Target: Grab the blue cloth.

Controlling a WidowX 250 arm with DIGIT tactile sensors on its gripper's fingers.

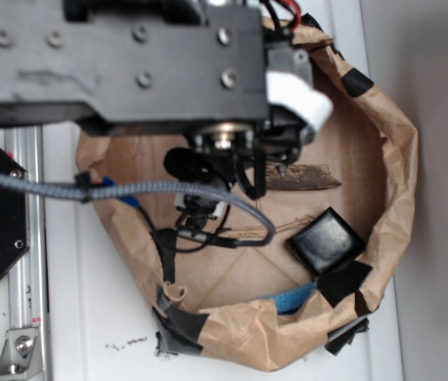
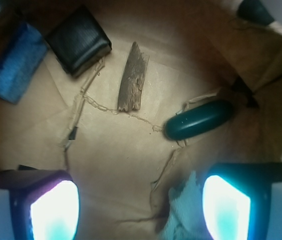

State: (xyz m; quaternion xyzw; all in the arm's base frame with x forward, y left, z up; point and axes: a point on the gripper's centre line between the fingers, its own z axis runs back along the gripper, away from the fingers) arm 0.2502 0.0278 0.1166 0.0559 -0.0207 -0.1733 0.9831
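In the wrist view the blue cloth, a pale aqua ribbed rag with ragged edges, lies on the brown paper floor at the bottom right. My gripper is open above the floor, its two glowing pads wide apart. The cloth lies well below the open jaws, nearer the right finger than the left finger. Part of the cloth runs off the bottom edge of the view. In the exterior view the arm covers both the cloth and the fingers.
All lies inside a crumpled brown paper bag with a raised rim. On its floor are a black square block, a bright blue spongy piece, a splintered wood strip and a dark teal oval just beyond the cloth.
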